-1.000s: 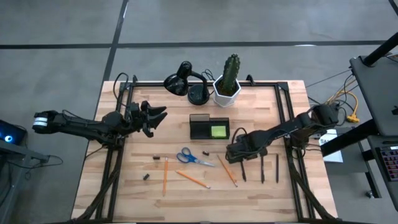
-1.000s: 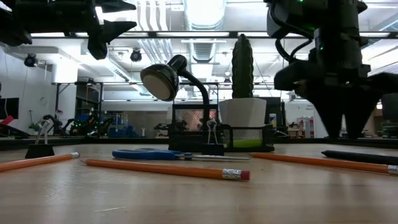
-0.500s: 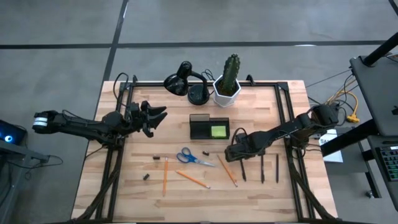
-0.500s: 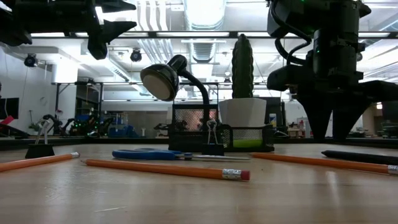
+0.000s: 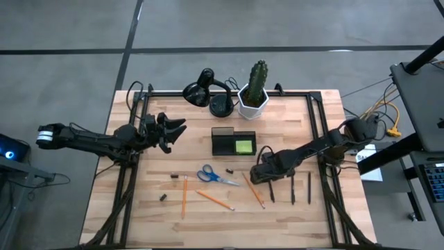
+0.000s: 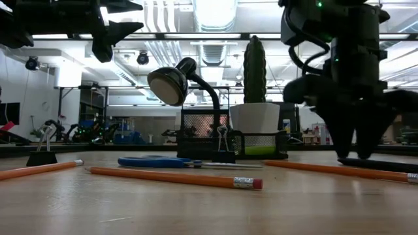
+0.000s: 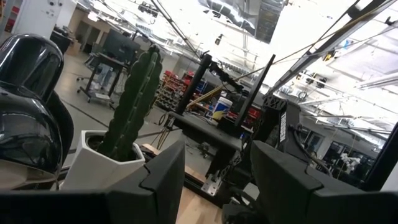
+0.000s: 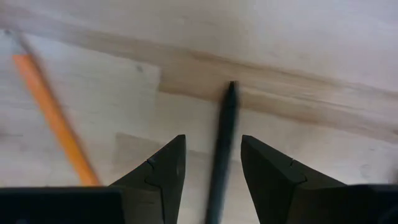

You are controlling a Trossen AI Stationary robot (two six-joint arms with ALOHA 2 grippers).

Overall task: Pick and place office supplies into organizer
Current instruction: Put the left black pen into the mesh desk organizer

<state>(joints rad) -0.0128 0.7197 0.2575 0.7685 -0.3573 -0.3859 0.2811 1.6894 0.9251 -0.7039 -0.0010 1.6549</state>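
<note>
Pen (image 8: 222,152) lies between right claw's (image 8: 210,163) parted fingers, wrist-view only; left claw (image 5: 177,128) released.

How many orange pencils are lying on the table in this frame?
3. One thin orange wooden pencil lies below the dark clips, one lies slanted below the blue-handled scissors, and one lies beside the right end effector. None looks hidden.

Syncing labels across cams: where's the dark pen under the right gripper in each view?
High view: dark pen on the table, just below the right gripper, right of an orange pencil.
Low view: dark strip at far right, under that gripper.
Left wrist view: not in it.
Right wrist view: between the open fingers.
Shared landmark: the orange pencil beside it.
</note>
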